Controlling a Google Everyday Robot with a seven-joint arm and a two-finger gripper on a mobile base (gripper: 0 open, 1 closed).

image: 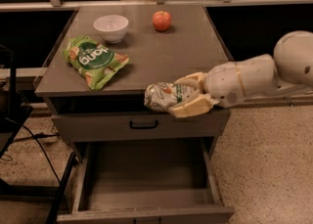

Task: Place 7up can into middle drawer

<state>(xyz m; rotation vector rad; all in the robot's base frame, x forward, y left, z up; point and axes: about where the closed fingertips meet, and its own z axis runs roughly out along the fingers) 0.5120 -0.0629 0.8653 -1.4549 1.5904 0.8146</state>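
Gripping the 7up can (164, 97) sideways, the gripper (187, 96) sits right at the front lip of the cabinet top (171, 56). Its two cream, wedge-shaped fingers (191, 109) are closed snugly around the can, one above and one below. The can is a small cylinder in green and white print with a crinkled, shiny skin, and its free end points toward 9 o'clock. The arm (254, 76), smooth, rounded and off-white, reaches in from 3 o'clock.

Straight down at 6 o'clock from the can, the middle drawer (146, 184) stands pulled out. It is a wide, shallow grey box with a plain matte floor and low side walls. Between can and drawer runs the flat grey front of the top drawer (98, 127), closed, with a slim black handle (143, 124).

On the smooth grey top, at 10 o'clock from the can, lies a crumpled green snack bag (94, 60). Further back sit a round white bowl (111, 26) and, at 12 o'clock from the can, a glossy red apple (162, 20). The floor (264, 159) around the cabinet is pale and speckled.
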